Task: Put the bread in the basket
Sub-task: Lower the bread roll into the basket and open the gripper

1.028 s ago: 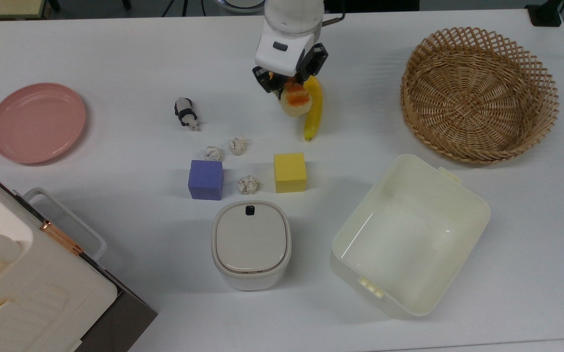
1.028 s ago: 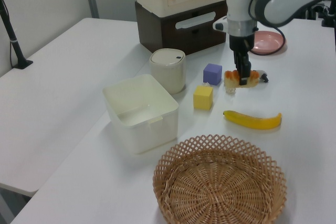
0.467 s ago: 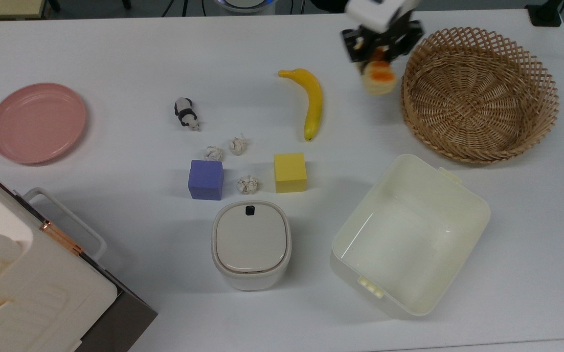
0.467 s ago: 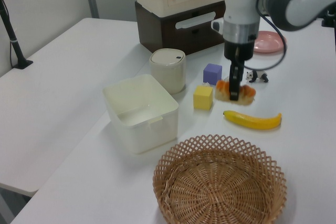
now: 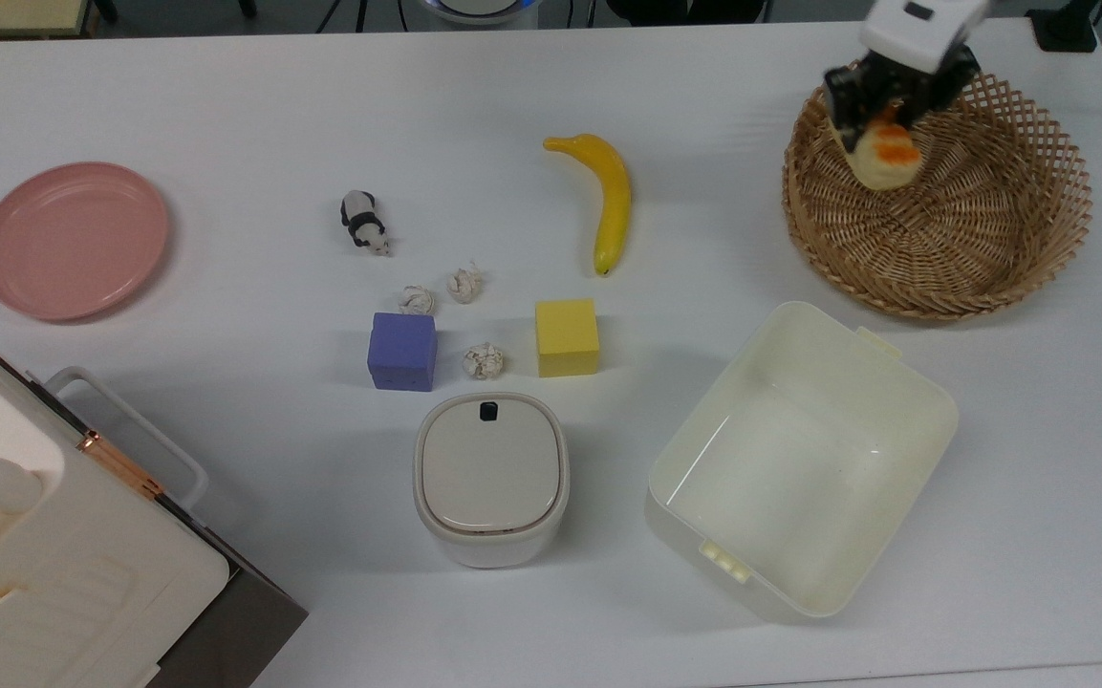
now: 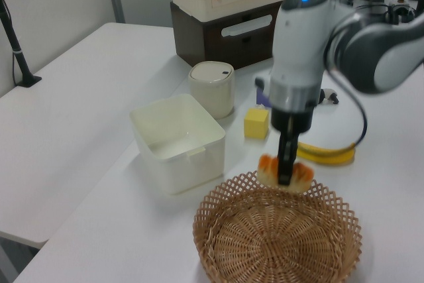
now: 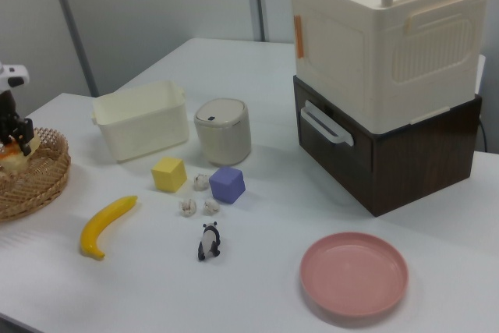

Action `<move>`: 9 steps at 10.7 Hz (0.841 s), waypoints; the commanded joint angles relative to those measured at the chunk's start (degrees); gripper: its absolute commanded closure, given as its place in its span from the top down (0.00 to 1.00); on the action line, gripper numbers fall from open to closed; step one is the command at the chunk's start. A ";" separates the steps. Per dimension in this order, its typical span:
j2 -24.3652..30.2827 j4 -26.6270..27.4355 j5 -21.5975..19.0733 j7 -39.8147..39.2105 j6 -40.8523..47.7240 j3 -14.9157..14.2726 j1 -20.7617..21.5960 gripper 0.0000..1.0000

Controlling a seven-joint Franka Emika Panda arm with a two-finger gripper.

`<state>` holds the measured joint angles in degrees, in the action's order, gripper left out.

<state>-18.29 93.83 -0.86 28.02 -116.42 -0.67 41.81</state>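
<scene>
My end effector (image 5: 880, 113) grips the bread (image 5: 881, 156) (cream sides, orange-brown glazed top), holding it in the air above the near-rim part of the basket (image 5: 990, 239), a round, shallow tan wicker one with an open lattice rim, resting on the white surface (image 5: 226, 143).

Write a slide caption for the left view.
Gripper holds the bread above the far rim of the wicker basket, banana behind.

I read: basket (image 5: 938, 215) rough woven wicker | bread (image 5: 880, 153) glossy-topped | tub (image 5: 799, 459) smooth plastic | worktop (image 5: 226, 96) matt white
</scene>
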 commanded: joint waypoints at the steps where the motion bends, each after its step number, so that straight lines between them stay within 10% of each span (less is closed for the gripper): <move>1: -5.18 -3.22 1.56 0.72 -6.26 -0.91 3.89 0.74; 2: -5.09 -3.21 1.83 0.64 -6.27 -0.91 4.59 1.00; 9: -2.20 -3.48 4.98 0.11 -2.76 -1.79 0.93 1.00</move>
<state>-22.99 90.25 2.29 28.05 -122.07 -2.00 45.21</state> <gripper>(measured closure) 0.000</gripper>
